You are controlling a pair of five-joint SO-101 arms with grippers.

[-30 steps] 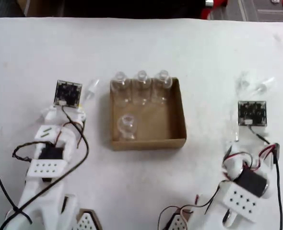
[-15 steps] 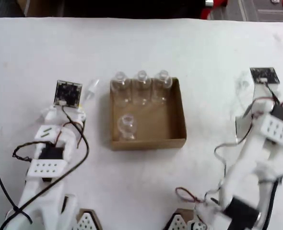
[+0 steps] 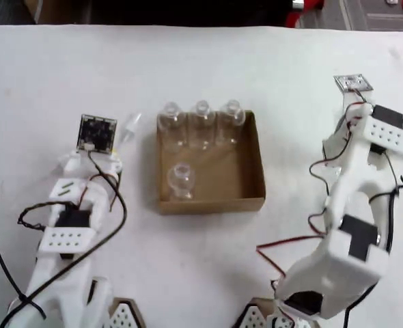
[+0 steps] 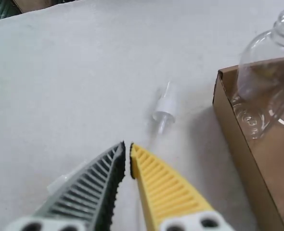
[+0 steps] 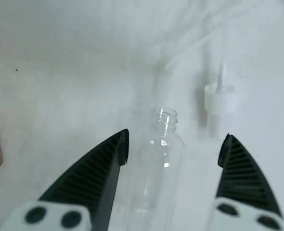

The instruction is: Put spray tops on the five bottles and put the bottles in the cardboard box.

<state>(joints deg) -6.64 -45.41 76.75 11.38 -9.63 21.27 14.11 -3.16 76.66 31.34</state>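
The right gripper (image 5: 175, 136) gaped wide, with one uncapped bottle (image 5: 161, 154) between its fingers and one spray top (image 5: 218, 96) just beyond. The left gripper (image 4: 127, 146) was pinched closed on nothing. A second top (image 4: 162, 113) lay just ahead, with the box (image 3: 212, 203) beside it holding four bottles (image 3: 181, 179).

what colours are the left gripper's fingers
The left gripper has one grey finger, one yellow; best in the left wrist view.
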